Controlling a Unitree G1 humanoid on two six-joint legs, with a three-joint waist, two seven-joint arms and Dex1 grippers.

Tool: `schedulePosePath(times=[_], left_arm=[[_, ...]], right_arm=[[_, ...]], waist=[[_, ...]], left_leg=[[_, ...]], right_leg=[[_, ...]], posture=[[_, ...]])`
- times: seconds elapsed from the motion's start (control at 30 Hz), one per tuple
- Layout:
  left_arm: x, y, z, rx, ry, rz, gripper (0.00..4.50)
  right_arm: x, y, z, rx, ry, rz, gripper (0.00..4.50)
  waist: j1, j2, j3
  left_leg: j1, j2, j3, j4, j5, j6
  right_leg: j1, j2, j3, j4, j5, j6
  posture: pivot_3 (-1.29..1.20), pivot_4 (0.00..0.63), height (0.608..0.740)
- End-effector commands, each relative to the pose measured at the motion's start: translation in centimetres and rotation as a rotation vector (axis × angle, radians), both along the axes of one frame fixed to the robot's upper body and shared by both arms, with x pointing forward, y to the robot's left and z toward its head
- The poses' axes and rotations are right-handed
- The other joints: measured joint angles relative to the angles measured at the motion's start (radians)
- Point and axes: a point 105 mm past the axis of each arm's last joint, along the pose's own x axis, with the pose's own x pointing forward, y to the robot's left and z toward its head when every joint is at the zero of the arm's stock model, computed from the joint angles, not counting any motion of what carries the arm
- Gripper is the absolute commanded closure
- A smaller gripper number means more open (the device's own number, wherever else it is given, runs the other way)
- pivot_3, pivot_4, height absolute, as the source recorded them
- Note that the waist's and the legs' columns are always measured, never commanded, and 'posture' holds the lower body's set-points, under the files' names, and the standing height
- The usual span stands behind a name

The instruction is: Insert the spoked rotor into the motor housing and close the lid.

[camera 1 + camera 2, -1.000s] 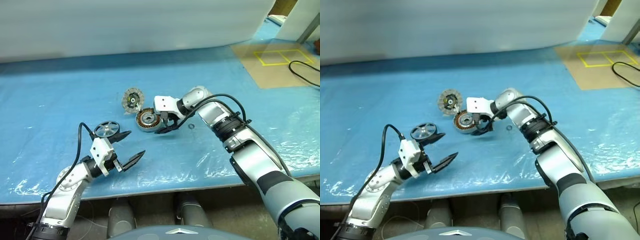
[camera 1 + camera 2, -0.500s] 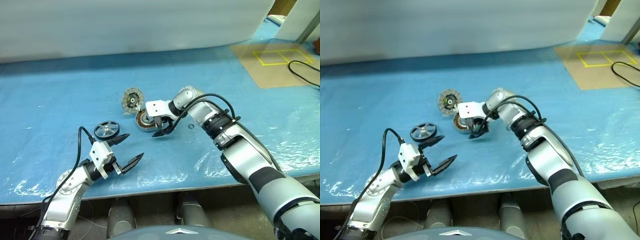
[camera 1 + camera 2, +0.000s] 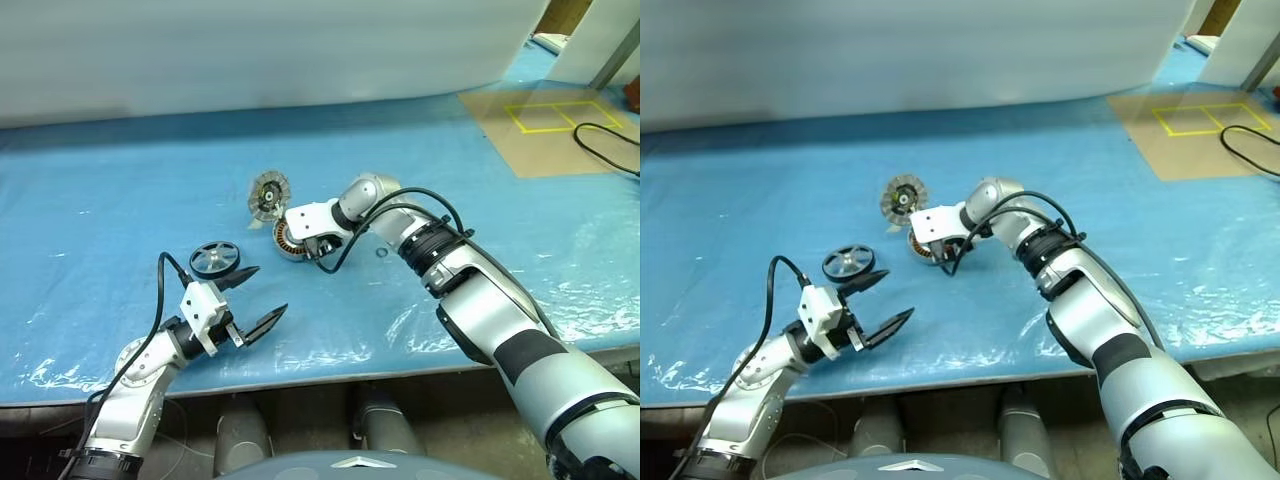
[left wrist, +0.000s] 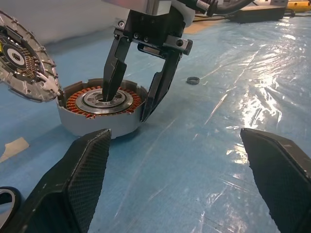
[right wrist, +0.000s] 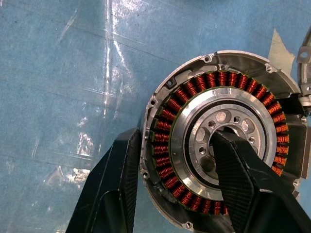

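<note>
Right gripper [image 4: 130, 104] fingers straddle the motor housing [image 4: 99, 109] wall, half-clenched; a shallow bite could tip it. Left gripper [image 3: 252, 297] fingers open.

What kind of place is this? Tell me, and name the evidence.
Probably a robot assembly test bench: motor housing, lid and spoked rotor lie on a table covered with blue plastic sheeting, and yellow tape squares mark it.
</note>
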Motion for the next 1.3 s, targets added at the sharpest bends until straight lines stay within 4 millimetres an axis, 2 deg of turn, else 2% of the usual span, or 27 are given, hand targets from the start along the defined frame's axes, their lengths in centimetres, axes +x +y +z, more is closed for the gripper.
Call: schedulePosePath(times=[0.03,0.4,0.67,0.8,1.0,1.23,1.27,1.3], left_arm=[[0.0,0.0,0.6,-0.002,-0.04,-0.001,0.0],[0.1,-0.2,0.6,-0.004,-0.04,-0.001,0.0],[0.3,-0.1,0.7,0.008,-0.04,-0.005,0.0],[0.4,-0.1,0.8,0.01,-0.041,-0.009,0.0],[0.5,-0.1,1.1,0.006,-0.048,-0.014,0.0],[0.4,-0.1,1.2,0.006,-0.048,-0.015,0.0],[0.4,-0.1,1.2,0.007,-0.049,-0.014,0.0],[0.4,-0.1,1.3,0.007,-0.049,-0.015,0.0]], right_arm=[[-0.6,-0.1,-0.8,-0.019,0.045,-0.007,2.52],[-3.9,-0.7,-0.7,-0.021,0.193,0.01,2.52],[-6.0,-2.1,-2.1,-0.081,0.249,0.033,2.52],[-7.2,-1.9,-2.2,-0.061,0.294,0.037,2.52],[-7.3,-1.7,-2.4,-0.045,0.295,0.015,2.52],[-6.2,-1.4,-2.5,-0.021,0.261,-0.012,2.52],[-6.2,-1.5,-2.5,-0.021,0.26,-0.011,1.86],[-6.1,-1.4,-2.5,-0.014,0.263,-0.014,1.61]], waist=[[0.0,0.0,0.0],[0.001,0.0,0.0],[0.004,-0.001,0.0],[0.003,-0.001,-0.001],[0.002,-0.001,-0.001],[0.0,-0.001,-0.001],[-0.001,-0.001,-0.001],[-0.001,-0.001,-0.001]], left_leg=[[0.0,0.0,0.0,0.0,0.0,0.0],[-0.002,0.0,0.0,-0.001,0.001,0.001],[0.0,0.0,0.0,-0.001,0.0,0.0],[0.0,0.0,0.0,-0.001,0.0,0.0],[0.002,0.0,0.0,-0.001,0.0,0.0],[0.01,0.0,0.0,-0.001,0.0,0.0],[0.01,0.0,0.0,-0.001,0.0,0.0],[0.011,0.0,0.0,-0.002,0.0,0.0]], right_leg=[[0.0,0.0,0.0,0.0,0.0,0.0],[0.0,0.001,-0.001,-0.004,0.0,0.0],[0.0,0.0,-0.001,-0.003,0.0,0.0],[0.002,0.0,0.0,-0.004,0.0,0.0],[0.003,0.0,0.0,-0.003,0.0,0.0],[0.011,0.0,0.001,-0.004,0.0,0.0],[0.012,0.0,0.001,-0.004,0.0,0.0],[0.012,0.0,0.001,-0.003,0.0,0.0]], posture=[[0.0,0.15,0.74],[0.0,0.15,0.74],[0.0,0.15,0.74],[0.0,0.15,0.74],[0.0,0.15,0.74],[0.0,0.15,0.74],[0.0,0.15,0.74],[0.0,0.15,0.74]])
